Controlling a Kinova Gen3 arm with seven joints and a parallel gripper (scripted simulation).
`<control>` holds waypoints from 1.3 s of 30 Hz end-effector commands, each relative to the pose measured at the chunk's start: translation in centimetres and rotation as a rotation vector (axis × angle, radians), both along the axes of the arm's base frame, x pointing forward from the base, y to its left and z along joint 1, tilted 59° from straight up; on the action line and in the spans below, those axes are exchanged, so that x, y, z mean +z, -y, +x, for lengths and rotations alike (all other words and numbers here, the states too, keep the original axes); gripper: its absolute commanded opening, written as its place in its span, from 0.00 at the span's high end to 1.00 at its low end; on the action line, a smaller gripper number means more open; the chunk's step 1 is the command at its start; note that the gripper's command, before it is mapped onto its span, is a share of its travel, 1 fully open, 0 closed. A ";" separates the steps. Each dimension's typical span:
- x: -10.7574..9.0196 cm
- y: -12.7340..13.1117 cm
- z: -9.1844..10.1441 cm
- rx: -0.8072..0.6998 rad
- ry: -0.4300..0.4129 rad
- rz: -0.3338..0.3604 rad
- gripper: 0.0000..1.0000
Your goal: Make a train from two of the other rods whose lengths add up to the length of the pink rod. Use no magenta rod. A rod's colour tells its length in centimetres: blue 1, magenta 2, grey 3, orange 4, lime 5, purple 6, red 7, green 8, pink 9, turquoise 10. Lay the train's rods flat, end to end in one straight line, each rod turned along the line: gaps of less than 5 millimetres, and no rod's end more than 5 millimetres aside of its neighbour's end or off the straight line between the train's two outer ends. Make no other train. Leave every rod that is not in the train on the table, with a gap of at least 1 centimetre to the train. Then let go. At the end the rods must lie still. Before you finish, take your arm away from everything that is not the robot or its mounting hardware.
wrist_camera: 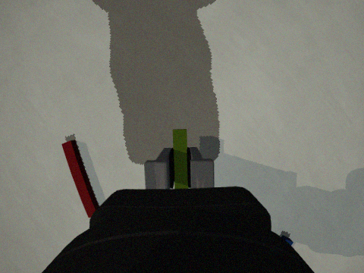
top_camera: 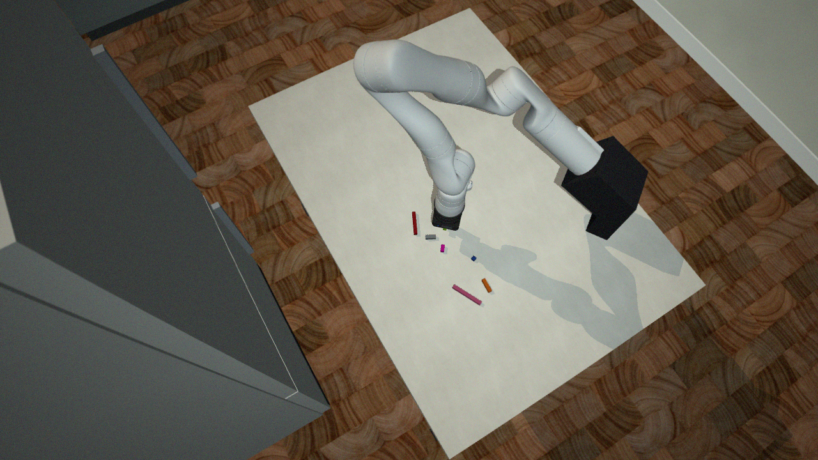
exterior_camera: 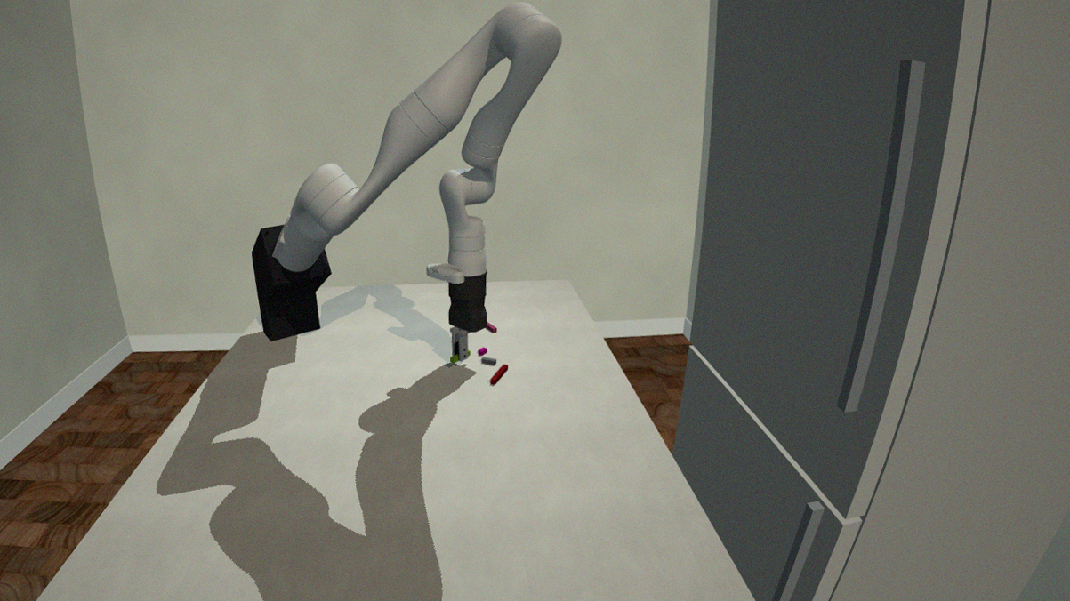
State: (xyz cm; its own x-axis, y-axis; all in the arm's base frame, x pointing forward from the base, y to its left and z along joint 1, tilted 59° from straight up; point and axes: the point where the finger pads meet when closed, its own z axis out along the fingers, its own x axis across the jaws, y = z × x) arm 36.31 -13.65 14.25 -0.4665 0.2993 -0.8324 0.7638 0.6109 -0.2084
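Observation:
My gripper [top_camera: 445, 227] [exterior_camera: 457, 353] [wrist_camera: 180, 161] points straight down, low over the white table [top_camera: 343, 142] [exterior_camera: 556, 499], and is shut on the lime rod [top_camera: 444, 229] [exterior_camera: 455, 359] [wrist_camera: 180, 154], which runs lengthwise between the fingers. The red rod [top_camera: 414, 223] [exterior_camera: 499, 374] [wrist_camera: 80, 178] lies just left of it. The grey rod [top_camera: 431, 236] [exterior_camera: 487, 360] and the magenta rod [top_camera: 441, 247] [exterior_camera: 481, 350] lie close by. The blue rod [top_camera: 473, 258] [wrist_camera: 287, 240], the orange rod [top_camera: 486, 284] and the pink rod [top_camera: 466, 294] [exterior_camera: 490, 326] lie farther off.
The arm's black base [top_camera: 609, 186] [exterior_camera: 284, 290] stands at one table edge. A tall grey cabinet [top_camera: 85, 200] [exterior_camera: 844, 229] stands along one long side of the table. Wooden floor surrounds the table.

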 end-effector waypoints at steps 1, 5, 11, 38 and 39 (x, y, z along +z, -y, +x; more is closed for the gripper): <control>0.3 -1.3 0.2 0.021 0.005 0.010 0.76; 0.9 -2.0 -0.3 0.021 0.005 0.010 0.76; 2.0 -3.6 -1.3 0.021 0.005 0.010 0.76; 4.0 -6.4 -3.1 0.021 0.005 0.010 0.76; 4.0 -6.4 -3.1 0.021 0.005 0.010 0.76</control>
State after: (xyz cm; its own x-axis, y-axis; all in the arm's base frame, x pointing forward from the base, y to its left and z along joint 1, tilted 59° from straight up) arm 33.19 -7.36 18.27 -0.4684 0.2975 -0.8319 0.7529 0.6271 -0.1996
